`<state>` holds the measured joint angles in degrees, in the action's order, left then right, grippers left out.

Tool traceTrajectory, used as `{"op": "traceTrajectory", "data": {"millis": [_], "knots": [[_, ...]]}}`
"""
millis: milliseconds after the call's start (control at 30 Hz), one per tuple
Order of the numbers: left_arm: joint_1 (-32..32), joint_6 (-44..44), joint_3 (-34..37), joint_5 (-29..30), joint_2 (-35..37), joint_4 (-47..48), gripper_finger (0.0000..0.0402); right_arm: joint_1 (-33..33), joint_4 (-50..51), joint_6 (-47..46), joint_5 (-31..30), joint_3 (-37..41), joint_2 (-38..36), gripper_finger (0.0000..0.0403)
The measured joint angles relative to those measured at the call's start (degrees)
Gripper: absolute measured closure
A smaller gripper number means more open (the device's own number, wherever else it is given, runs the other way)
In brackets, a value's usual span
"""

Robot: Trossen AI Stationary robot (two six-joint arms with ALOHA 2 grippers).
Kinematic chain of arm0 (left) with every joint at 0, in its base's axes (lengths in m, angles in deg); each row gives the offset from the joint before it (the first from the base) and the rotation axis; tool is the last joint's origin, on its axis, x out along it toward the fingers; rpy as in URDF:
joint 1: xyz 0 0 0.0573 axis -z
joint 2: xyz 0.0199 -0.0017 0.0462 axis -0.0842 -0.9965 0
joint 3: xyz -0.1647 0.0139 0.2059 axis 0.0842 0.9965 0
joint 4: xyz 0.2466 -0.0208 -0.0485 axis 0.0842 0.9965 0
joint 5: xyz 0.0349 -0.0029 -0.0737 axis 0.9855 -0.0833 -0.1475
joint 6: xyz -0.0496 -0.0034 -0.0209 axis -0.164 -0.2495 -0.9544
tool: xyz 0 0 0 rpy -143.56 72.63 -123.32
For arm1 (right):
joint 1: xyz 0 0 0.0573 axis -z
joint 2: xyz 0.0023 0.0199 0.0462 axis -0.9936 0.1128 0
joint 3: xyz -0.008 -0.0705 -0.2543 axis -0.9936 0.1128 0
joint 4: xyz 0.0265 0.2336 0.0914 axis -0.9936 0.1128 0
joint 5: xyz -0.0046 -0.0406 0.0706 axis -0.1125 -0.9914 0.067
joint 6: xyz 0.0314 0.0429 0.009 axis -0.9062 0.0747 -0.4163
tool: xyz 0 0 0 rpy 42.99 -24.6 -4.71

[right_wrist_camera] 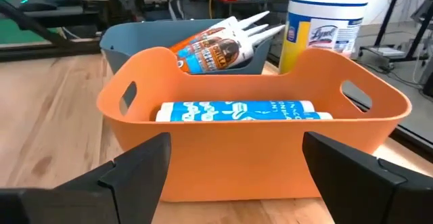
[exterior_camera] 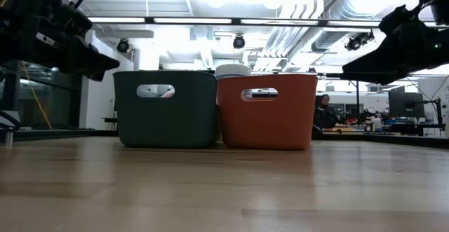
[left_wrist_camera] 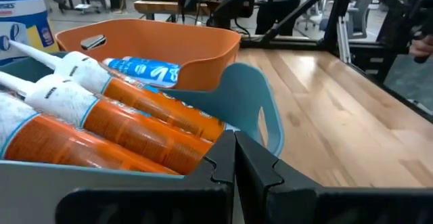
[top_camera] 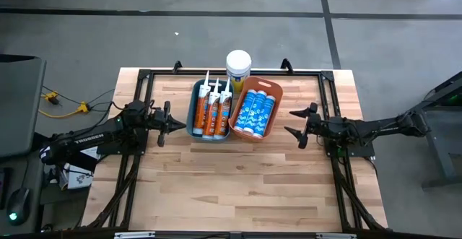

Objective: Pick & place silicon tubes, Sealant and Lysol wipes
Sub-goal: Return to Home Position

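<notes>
A teal bin (top_camera: 193, 113) holds three orange sealant tubes (top_camera: 214, 110) with white nozzles. An orange bin (top_camera: 273, 120) beside it holds several blue-and-white silicone tubes (top_camera: 256, 111). The Lysol wipes canister (top_camera: 239, 69) stands upright on the table behind the two bins. My left gripper (top_camera: 182, 125) is shut and empty, just left of the teal bin. My right gripper (top_camera: 294, 123) is open and empty, just right of the orange bin. In the right wrist view the orange bin (right_wrist_camera: 223, 149) stands in front of my open fingers.
A black frame (top_camera: 148, 76) runs around the table's far and side edges. Bare wood (top_camera: 238, 181) lies in front of the bins toward the near edge. A person (exterior_camera: 324, 113) sits far off in the room behind.
</notes>
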<state>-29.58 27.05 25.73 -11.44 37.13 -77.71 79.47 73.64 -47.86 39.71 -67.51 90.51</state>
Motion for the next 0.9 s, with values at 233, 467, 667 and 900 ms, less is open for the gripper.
{"op": "traceTrajectory", "data": {"millis": [233,467,667,900], "knots": [[0.0,-2.0,0.0,-0.7,0.0,0.0,0.0401,0.0,0.1,1.3,1.9,0.0,0.0,0.0073],[0.0,-3.8,0.0,-0.9,0.0,0.0,0.0402,0.0,0.1,2.5,1.9,0.0,0.0,0.0073],[0.0,-3.8,0.0,-0.9,0.0,0.0,0.0401,0.0,0.1,2.5,1.8,0.0,0.0,0.0073],[0.0,-3.8,0.0,-0.8,0.0,0.0,0.0401,0.0,0.1,2.5,1.8,0.0,0.0,0.0073]]}}
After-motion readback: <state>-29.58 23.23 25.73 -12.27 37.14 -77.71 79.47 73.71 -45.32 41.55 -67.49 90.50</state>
